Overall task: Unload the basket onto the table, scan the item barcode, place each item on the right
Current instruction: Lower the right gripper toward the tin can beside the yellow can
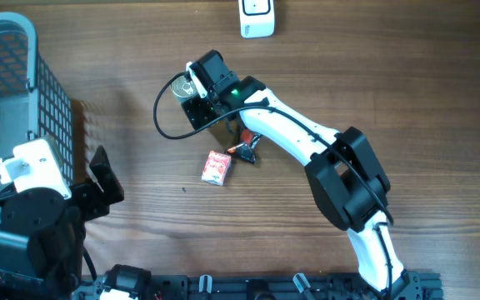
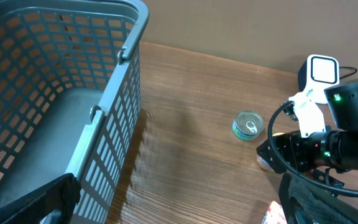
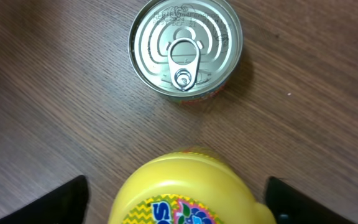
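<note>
Right wrist view: open jaws straddle a yellow rounded plastic container (image 3: 185, 180) on the brown wooden table (image 3: 42, 93).

The right gripper (image 3: 176, 202) stands wide, one dark finger on each side of the container, with a clear gap on the left. Just beyond it a silver pull-tab tin can (image 3: 185, 46) sits upright. Overhead, the white barcode scanner (image 1: 257, 17) lies at the table's far edge, well apart. A small red packet (image 1: 217, 167) lies near the arm. The left gripper (image 1: 107, 182) hangs wide and empty beside the grey plastic mesh basket (image 1: 23, 33).
</note>
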### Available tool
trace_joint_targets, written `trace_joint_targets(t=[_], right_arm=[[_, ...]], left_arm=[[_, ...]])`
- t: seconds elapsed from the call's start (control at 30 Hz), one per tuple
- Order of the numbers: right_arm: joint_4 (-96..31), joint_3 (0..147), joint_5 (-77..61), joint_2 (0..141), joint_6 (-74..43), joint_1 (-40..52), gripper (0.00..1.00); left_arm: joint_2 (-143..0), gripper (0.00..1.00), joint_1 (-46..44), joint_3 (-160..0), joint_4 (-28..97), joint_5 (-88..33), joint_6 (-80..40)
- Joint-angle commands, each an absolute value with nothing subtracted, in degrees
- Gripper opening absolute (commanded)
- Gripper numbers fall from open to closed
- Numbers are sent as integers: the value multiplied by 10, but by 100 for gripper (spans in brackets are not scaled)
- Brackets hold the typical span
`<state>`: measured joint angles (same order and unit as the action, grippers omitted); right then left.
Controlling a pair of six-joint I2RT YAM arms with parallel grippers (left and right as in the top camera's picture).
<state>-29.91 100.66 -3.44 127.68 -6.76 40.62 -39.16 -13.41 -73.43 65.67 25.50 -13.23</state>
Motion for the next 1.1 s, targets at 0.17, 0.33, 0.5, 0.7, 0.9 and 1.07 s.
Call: trace_joint_targets(t=[0.17, 0.33, 0.5, 0.7, 0.9, 1.07], right_arm=[[-324, 1017, -61, 1292, -90, 409, 68], [-359, 1017, -61, 1292, -58, 408, 60], [-399, 1017, -63, 1292, 35, 408, 55], [-462, 1017, -65, 1292, 179, 408, 56], [-547, 1017, -13, 1292, 277, 408, 57], [-586, 1017, 48, 1292, 285, 401, 68]], left_arm=[[-390, 100, -137, -731, 657, 260, -140], [-390, 100, -137, -731, 657, 260, -140], [-390, 100, -137, -731, 657, 260, -140], [-390, 100, -137, -731, 657, 260, -140], [-390, 100, -137, -731, 664, 260, -140], [-390, 100, -137, -731, 670, 260, -140]])
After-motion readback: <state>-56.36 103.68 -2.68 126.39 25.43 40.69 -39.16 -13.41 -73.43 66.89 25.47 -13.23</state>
